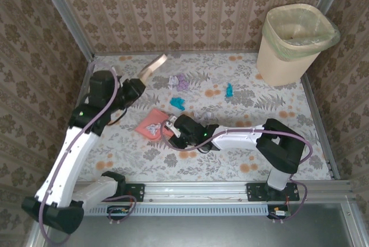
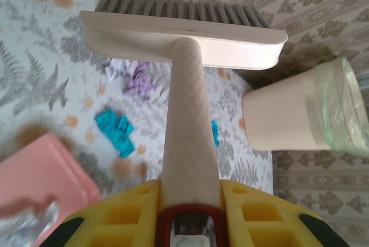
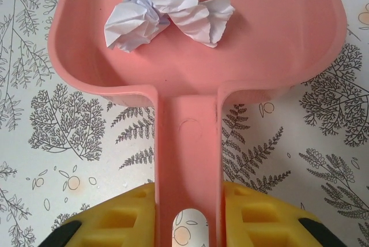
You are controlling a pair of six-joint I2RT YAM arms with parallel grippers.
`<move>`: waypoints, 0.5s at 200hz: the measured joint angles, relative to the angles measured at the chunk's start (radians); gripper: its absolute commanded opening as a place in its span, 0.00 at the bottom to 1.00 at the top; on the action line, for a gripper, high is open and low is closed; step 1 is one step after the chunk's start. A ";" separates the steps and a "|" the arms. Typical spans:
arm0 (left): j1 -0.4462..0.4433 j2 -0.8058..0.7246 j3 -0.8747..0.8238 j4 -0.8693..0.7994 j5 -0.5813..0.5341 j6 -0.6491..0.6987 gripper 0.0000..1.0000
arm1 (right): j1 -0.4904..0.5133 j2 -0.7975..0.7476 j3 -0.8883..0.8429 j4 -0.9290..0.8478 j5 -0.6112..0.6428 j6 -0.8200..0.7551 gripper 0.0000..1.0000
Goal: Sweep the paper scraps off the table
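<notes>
My left gripper (image 2: 190,201) (image 1: 134,88) is shut on the handle of a cream brush (image 2: 184,33), whose head (image 1: 154,64) is raised near the back left of the table (image 1: 242,143). My right gripper (image 3: 187,218) (image 1: 176,128) is shut on the handle of a pink dustpan (image 3: 196,56) (image 1: 151,123) lying flat on the table. A crumpled white paper scrap (image 3: 164,7) rests inside the pan. On the table beyond lie a purple-and-white scrap (image 1: 180,81) (image 2: 137,82), a teal scrap (image 1: 177,103) (image 2: 115,131) and another teal scrap (image 1: 229,90) (image 2: 214,133).
A cream waste bin (image 1: 294,42) (image 2: 300,114) with a clear liner stands at the back right corner. Brown damask walls close in the back and sides. A metal rail (image 1: 196,188) runs along the near edge by the arm bases.
</notes>
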 measured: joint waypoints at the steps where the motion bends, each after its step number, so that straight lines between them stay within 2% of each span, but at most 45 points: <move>1: 0.000 0.008 0.006 0.004 -0.002 0.000 0.00 | 0.000 0.000 0.000 0.000 0.000 0.000 0.00; 32: 0.000 0.209 0.127 0.100 -0.018 0.000 0.00 | 0.000 -0.024 -0.021 0.009 0.023 0.000 0.00; 58: 0.000 0.329 0.167 0.197 -0.017 0.004 0.00 | -0.001 -0.033 -0.033 0.017 0.049 0.000 0.00; 100: 0.006 0.449 0.206 0.181 -0.021 0.100 0.00 | -0.014 -0.033 -0.042 0.021 0.079 0.003 0.00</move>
